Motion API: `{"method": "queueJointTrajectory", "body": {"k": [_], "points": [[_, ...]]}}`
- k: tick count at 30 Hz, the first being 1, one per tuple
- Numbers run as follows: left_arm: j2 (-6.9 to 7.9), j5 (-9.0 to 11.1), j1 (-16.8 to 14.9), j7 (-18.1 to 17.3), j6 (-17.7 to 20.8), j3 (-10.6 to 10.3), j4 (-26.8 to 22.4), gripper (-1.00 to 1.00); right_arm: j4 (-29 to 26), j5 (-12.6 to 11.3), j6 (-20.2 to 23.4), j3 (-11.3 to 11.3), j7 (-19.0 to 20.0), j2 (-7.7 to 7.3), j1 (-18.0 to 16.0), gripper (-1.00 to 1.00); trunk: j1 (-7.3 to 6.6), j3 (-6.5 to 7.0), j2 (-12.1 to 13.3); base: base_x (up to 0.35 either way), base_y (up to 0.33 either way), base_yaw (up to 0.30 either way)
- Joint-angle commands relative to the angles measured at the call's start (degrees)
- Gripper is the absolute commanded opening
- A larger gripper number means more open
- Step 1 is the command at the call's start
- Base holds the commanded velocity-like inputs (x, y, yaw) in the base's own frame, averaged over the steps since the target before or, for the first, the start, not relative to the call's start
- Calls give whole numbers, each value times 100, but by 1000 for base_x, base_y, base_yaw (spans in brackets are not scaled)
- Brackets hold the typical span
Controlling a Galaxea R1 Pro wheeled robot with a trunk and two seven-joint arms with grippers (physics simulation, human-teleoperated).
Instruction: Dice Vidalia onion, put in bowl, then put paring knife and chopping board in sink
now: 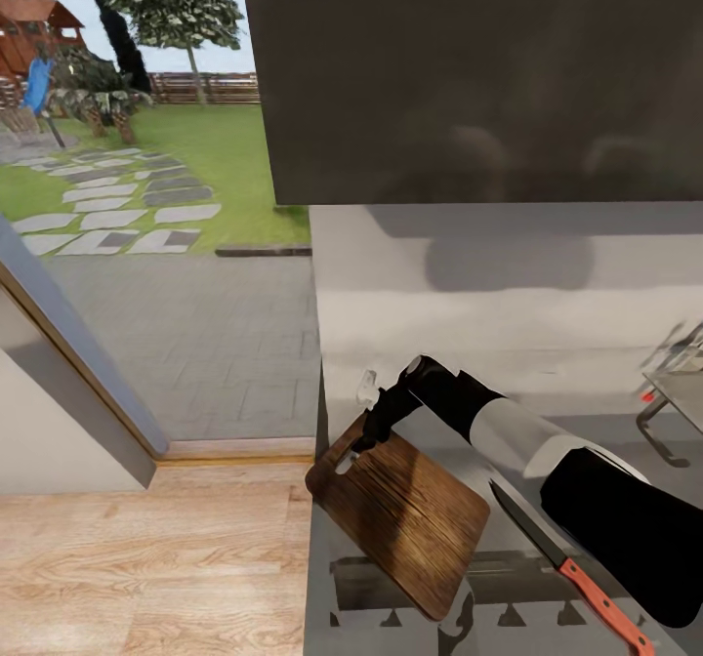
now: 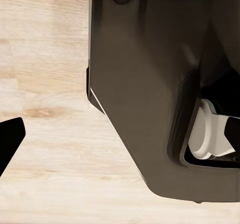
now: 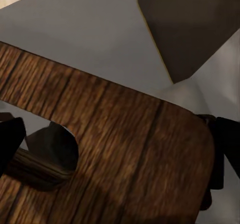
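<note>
The brown wooden chopping board [image 1: 400,517] lies slanted at the countertop's [image 1: 330,539] left end, its slotted corner poking past the edge. My right gripper [image 1: 366,433] has reached across to that handle end. In the right wrist view its dark fingertips [image 3: 11,143] flank the board [image 3: 130,149] beside the slot, open around it. The paring knife [image 1: 574,568], dark blade and red-orange handle, rests on the counter just right of the board. A steel corner of a wire-legged rack shows at the far right. My left gripper [image 2: 120,139] hangs open over the wood floor. The onion and bowl are out of view.
A dark wall cabinet [image 1: 469,70] hangs above the counter. Left of the counter lies light wood floor [image 1: 146,558], with an open doorway to a paved yard [image 1: 195,324]. My own dark torso [image 2: 150,84] stands close beside the left gripper.
</note>
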Motion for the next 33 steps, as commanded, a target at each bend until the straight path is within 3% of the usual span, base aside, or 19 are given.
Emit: {"method": "queueJointTrajectory", "body": {"k": [1, 2, 3, 18, 33], "points": [[0, 45, 0, -5, -9, 5, -6, 100, 11, 49, 83, 48, 7, -2, 9, 100, 5, -12, -6, 0, 0, 0], [0, 45, 0, -5, -9, 6, -6, 100, 11, 49, 83, 48, 5, -2, 9, 100, 5, -12, -6, 0, 0, 0], [0, 45, 0, -5, -9, 5, -6, 100, 12, 49, 83, 48, 6, -2, 9, -100, 5, -12, -6, 0, 0, 0], [0, 49, 0, -5, -9, 9, -6, 100, 13, 40, 100, 54, 18, 26, 8, -100, 5, -7, -6, 0, 0, 0], [0, 45, 0, -5, -9, 11, -29, 100, 40, 14, 158, 28, 9, -23, 10, -100, 5, 122, -6, 0, 0, 0]]}}
